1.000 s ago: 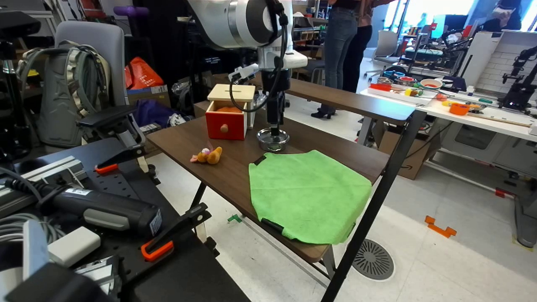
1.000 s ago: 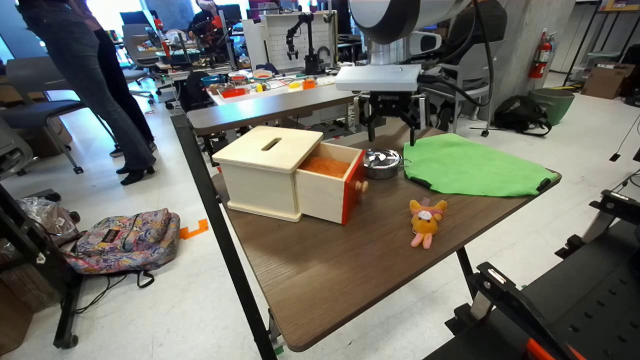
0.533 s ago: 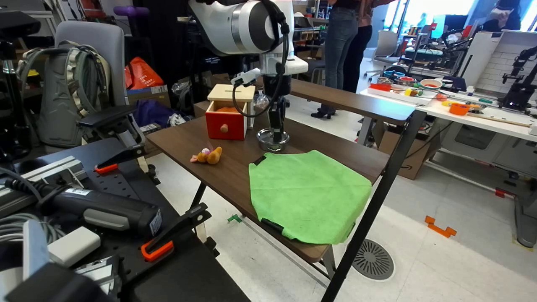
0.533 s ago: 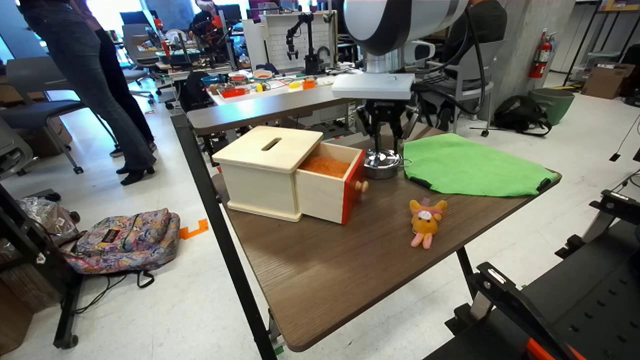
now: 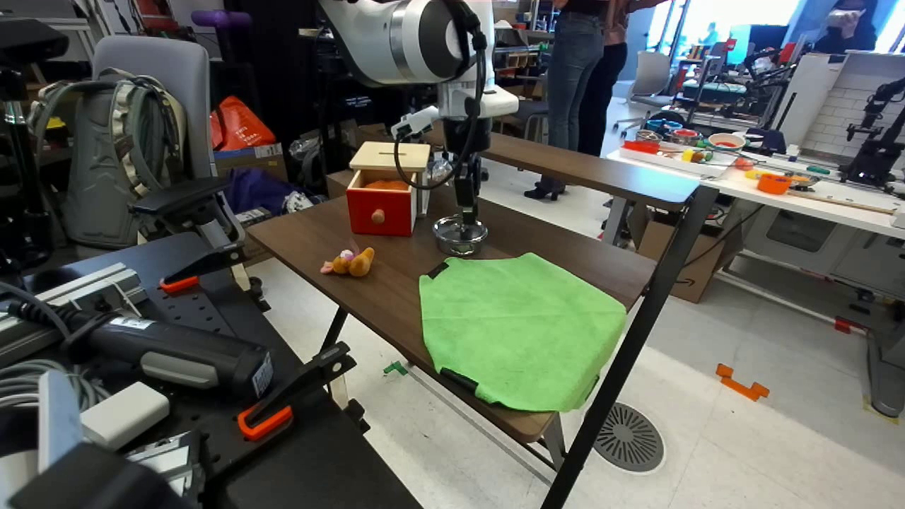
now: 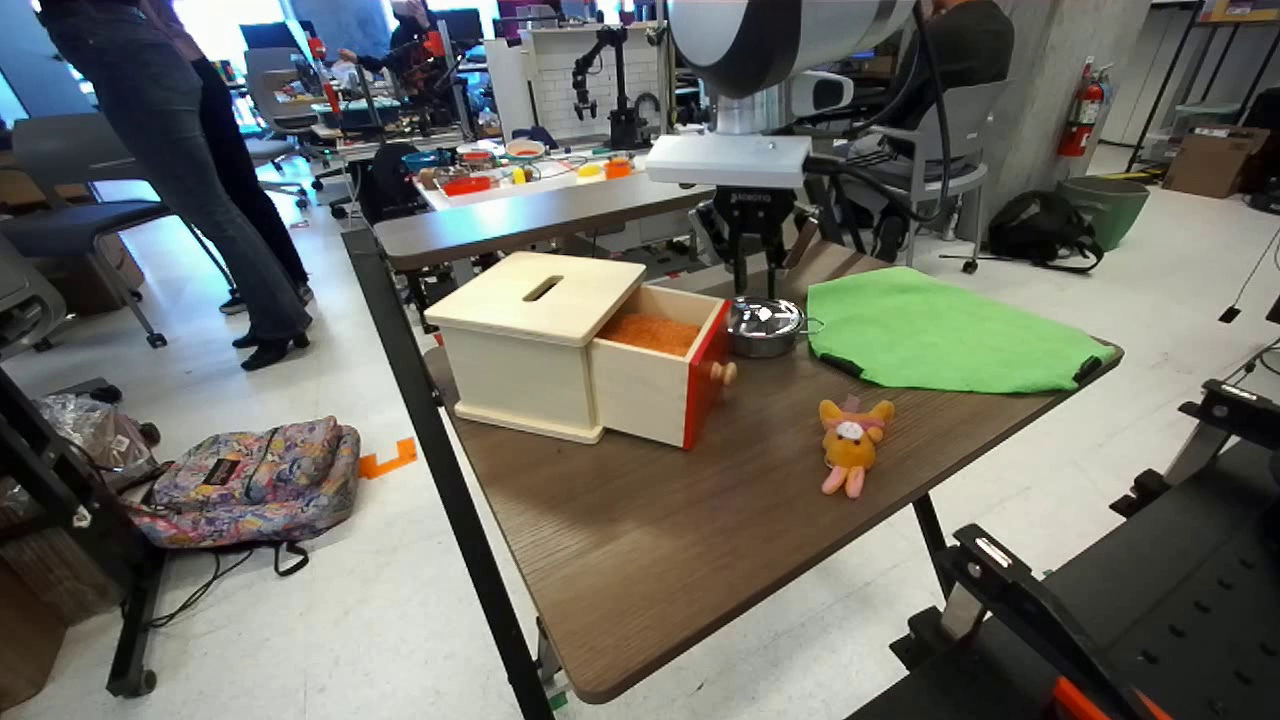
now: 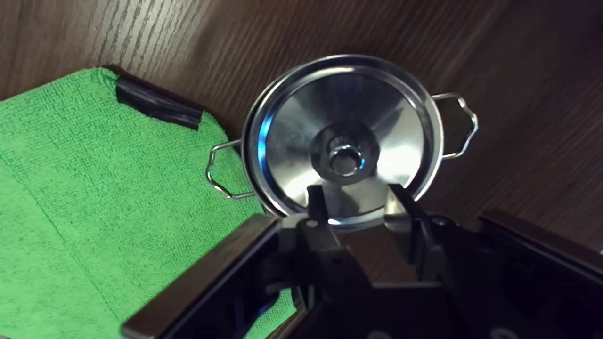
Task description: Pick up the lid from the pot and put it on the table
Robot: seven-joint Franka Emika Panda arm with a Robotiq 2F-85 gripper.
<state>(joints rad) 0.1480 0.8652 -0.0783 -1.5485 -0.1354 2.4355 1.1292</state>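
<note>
The silvery lid (image 7: 294,141) rests on the pot (image 6: 765,346), its round knob (image 7: 346,161) at the centre. Wire handles (image 7: 461,125) stick out from both sides of the pot, which stands on the dark brown table (image 6: 640,560). My gripper (image 7: 355,190) points down over the lid, partly open, with a gap between its fingers (image 7: 316,200) and nothing held. In the wrist view the knob appears beyond the fingertips, not between them. In both exterior views, the gripper (image 6: 756,291) hangs at the lid's far side; whether its tips touch the lid, I cannot tell.
A wooden box (image 6: 520,370) with its red-fronted drawer (image 6: 706,375) pulled out stands close beside the pot. On the pot's opposite side lies a green cloth (image 5: 523,332). An orange plush toy (image 6: 850,445) lies near the table's edge.
The jaws have drawn closer together over the last second. The gripper came down onto the lid area, then rose slightly and shifted toward the box's side. Lid and pot have not moved.
</note>
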